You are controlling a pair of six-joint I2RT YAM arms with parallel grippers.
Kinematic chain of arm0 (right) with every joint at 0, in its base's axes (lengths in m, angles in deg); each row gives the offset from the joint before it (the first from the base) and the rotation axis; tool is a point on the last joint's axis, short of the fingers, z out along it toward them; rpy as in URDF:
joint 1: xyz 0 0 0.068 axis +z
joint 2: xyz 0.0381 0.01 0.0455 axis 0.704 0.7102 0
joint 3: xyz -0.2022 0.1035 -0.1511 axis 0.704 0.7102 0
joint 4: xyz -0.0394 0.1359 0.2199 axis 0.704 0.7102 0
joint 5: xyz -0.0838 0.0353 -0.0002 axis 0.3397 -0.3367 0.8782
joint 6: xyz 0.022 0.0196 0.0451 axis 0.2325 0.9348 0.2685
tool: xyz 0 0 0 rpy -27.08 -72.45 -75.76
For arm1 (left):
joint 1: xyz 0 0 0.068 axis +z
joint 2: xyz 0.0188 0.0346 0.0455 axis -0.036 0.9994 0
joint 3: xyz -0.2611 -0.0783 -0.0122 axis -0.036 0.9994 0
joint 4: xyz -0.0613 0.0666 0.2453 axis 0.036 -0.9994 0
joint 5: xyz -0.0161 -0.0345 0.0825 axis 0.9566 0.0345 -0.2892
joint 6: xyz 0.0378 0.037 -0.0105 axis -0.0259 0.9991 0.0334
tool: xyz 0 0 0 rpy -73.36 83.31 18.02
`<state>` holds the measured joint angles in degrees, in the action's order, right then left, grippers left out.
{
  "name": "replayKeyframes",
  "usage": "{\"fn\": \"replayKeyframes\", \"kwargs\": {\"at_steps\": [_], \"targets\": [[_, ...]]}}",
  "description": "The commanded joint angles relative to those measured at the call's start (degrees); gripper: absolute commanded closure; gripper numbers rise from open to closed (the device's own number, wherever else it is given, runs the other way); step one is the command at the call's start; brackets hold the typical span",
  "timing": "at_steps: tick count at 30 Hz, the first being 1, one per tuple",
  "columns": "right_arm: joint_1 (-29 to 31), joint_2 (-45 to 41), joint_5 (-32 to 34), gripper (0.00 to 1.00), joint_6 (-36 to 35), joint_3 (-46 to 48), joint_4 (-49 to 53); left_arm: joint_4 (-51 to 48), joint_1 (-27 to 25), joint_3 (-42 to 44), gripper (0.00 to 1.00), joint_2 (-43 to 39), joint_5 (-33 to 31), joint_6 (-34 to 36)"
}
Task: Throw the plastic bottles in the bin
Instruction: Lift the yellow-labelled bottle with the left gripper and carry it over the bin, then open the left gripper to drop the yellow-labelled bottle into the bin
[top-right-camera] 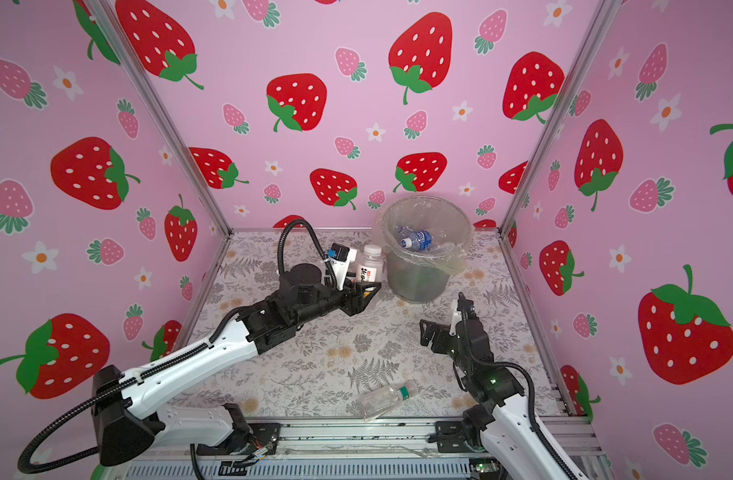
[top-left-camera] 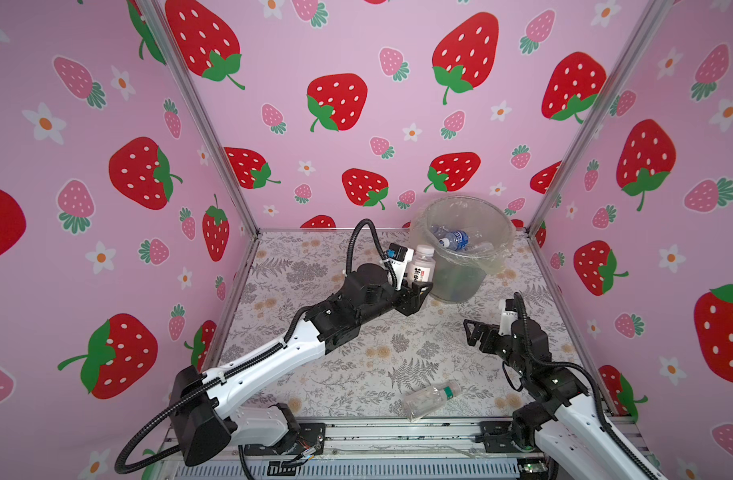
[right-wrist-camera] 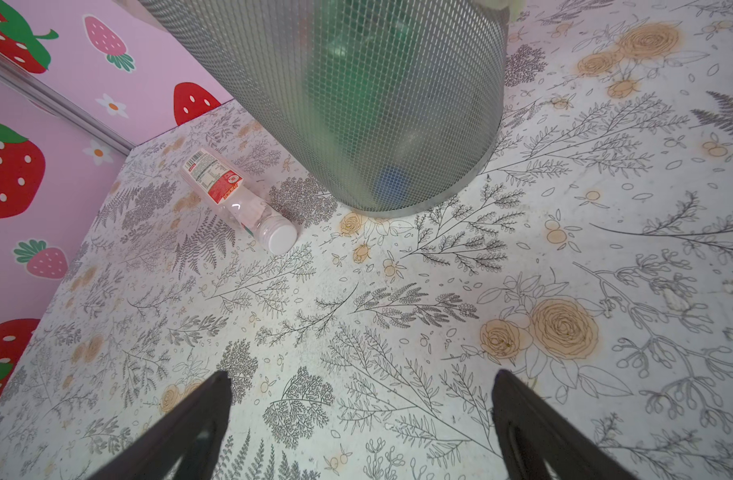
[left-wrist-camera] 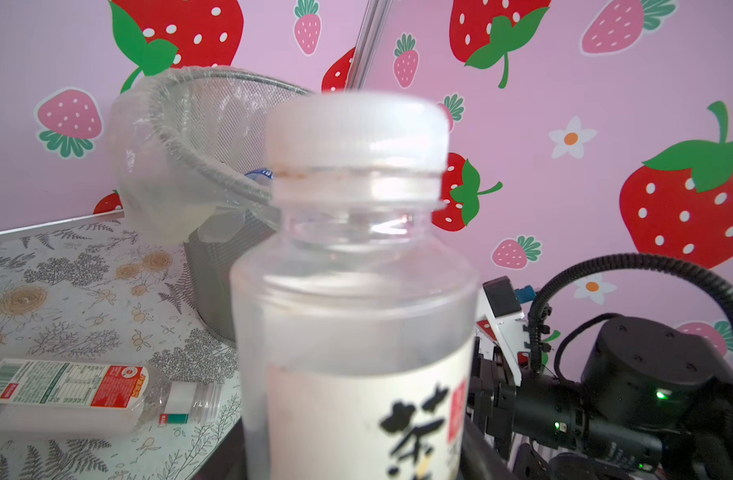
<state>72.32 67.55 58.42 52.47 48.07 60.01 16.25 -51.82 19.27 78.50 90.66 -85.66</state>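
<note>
My left gripper (top-left-camera: 419, 287) (top-right-camera: 366, 289) (left-wrist-camera: 352, 465) is shut on an upright white-capped bottle (top-left-camera: 422, 265) (top-right-camera: 371, 266) (left-wrist-camera: 356, 257) with a white label and black characters, raised beside the bin's rim. The bin (top-left-camera: 460, 284) (top-right-camera: 414, 282) (left-wrist-camera: 198, 137) (right-wrist-camera: 356, 104) is grey mesh with a clear liner and holds a blue-labelled bottle (top-left-camera: 456, 240) (top-right-camera: 418, 240). Another clear bottle (top-left-camera: 431, 399) (top-right-camera: 387, 399) lies near the table's front edge. A red-and-white-labelled bottle (left-wrist-camera: 74, 390) (right-wrist-camera: 236, 199) lies near the bin's base. My right gripper (top-left-camera: 472, 332) (top-right-camera: 425, 332) (right-wrist-camera: 362, 376) hangs open and empty over the table.
Pink strawberry walls with metal corner posts (top-left-camera: 215, 133) close in the floral table (top-left-camera: 356, 374) on three sides. The bin stands at the back right. Both arm bases sit on the metal rail (top-left-camera: 398, 436) along the front edge.
</note>
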Motion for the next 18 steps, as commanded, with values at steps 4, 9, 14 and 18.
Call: {"fn": "replayKeyframes", "kwargs": {"at_steps": [4,9,14,18], "targets": [[-0.33,-0.74,1.91,0.01,0.92,0.81,-0.59,-0.90,0.23,-17.49,0.50,8.69,0.99,3.27],[-0.38,-0.56,1.91,0.01,1.12,1.25,-0.88,-2.29,0.43,-33.91,0.47,21.07,1.19,4.30],[-0.41,-0.14,1.88,0.01,1.21,0.43,-0.72,-6.92,1.78,-56.24,0.40,38.44,1.34,4.09],[-0.41,0.14,1.50,0.01,1.28,-1.07,-0.40,-17.74,3.62,-82.03,0.03,56.14,1.67,1.55]]}}
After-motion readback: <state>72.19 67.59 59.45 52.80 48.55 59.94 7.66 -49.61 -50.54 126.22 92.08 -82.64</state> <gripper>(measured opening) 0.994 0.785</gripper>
